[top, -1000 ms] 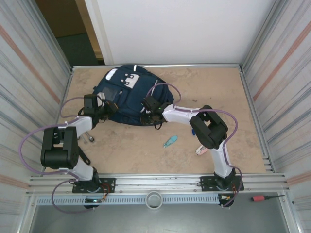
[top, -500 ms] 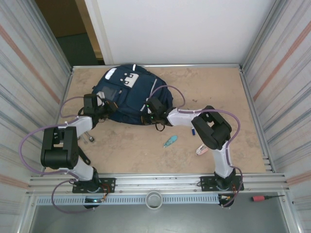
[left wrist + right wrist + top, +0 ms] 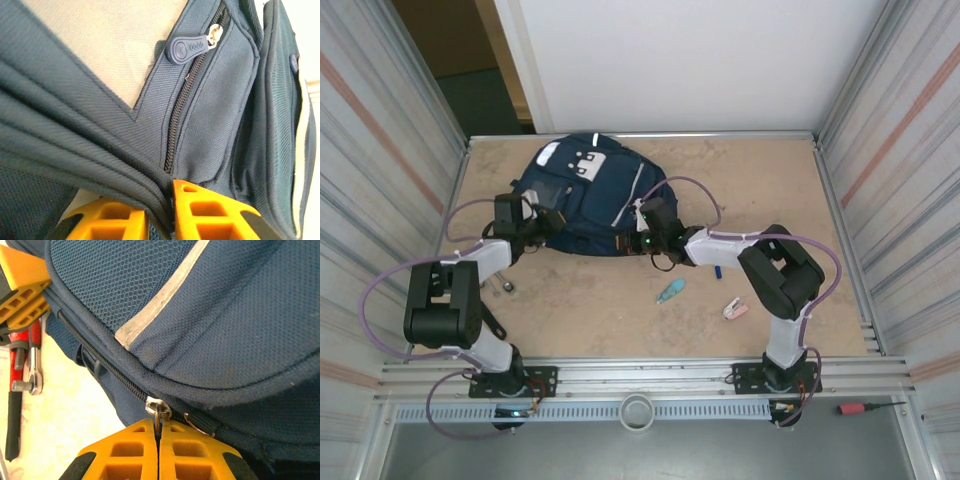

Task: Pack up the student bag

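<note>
Pinching the metal zip pull [image 3: 158, 407] between fingers pressed flat together, the right gripper [image 3: 158, 429] sits at the near right edge of the student bag [image 3: 585, 195]. The bag lies toward the far left of the tabletop [image 3: 770, 200]. At the bag's near left edge, the left gripper [image 3: 170, 189] has a fold of navy fabric clamped between its fingers, apparently as an anchor.

The likely step is drawing the main zip open. The pull is a thin ring held only at its tip, so a tug off the line of the track could let it slip free. If the left hold loosens, the whole bag would slide instead of unzipping. A teal pen [image 3: 670, 291] and a pink item [image 3: 735, 309] lie to the bag's near right.
</note>
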Tool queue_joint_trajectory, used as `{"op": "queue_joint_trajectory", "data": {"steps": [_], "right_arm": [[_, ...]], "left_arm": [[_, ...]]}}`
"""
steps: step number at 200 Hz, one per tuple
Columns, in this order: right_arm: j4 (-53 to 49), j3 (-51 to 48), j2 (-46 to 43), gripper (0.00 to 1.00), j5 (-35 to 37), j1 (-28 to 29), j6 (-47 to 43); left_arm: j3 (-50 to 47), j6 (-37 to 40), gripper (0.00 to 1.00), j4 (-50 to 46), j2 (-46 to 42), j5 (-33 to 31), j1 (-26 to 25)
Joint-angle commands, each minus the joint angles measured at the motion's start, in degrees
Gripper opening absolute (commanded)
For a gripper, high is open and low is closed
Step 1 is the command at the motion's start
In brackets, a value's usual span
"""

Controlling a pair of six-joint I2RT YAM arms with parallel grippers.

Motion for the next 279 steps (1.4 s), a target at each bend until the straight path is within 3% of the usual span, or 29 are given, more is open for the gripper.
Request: {"op": "queue_joint_trajectory", "data": {"steps": [1,52,85,100,123,143,168,201,239,279], "right_arm": [[-1.6,-0.4,-4.8,0.00,-0.4,-0.9,-3.2],[-11.0,2.3,-8.1,0.00,-1.5,-2.9,-9.7],[-9.3,1.5,-7.6,0.00,-2.7,-3.4,-8.8],[-8.6,1.4,-7.4,0.00,-2.9,-3.4,-8.4],[-8.0,1.1,-7.1,0.00,-3.0,-3.6,-8.1],[-7.5,0.8,-7.0,0.00,-3.3,-3.8,-7.6],[-6.8,0.4,-6.9,0.00,-3.8,-3.9,-7.1],[-5.9,0.1,-6.6,0.00,-4.1,-3.9,-6.2],[-5.9,-0.1,-6.6,0.00,-4.2,-3.9,-6.1],[-6.2,-0.2,-7.1,0.00,-3.9,-4.0,-6.2]], "left_arm": [[0.9,3.6,0.30,-3.0,-3.1,0.8,-0.4],[0.6,14.5,0.56,-9.8,-16.4,-5.8,-1.9],[5.8,29.0,0.74,-15.1,-18.8,-15.9,-13.0],[9.5,36.7,0.74,-16.9,-15.7,-17.7,-18.0],[11.0,54.4,0.70,-15.7,-11.8,-17.9,-22.9],[10.6,67.9,0.70,-13.1,-9.6,-17.3,-24.0],[12.8,78.9,0.71,-14.2,-5.7,-14.0,-23.9],[18.2,85.9,0.67,-18.7,0.8,-11.8,-23.9],[23.1,87.8,0.56,-21.4,5.8,-11.0,-23.6],[26.7,90.8,0.57,-26.5,9.8,-9.3,-23.3]]}}
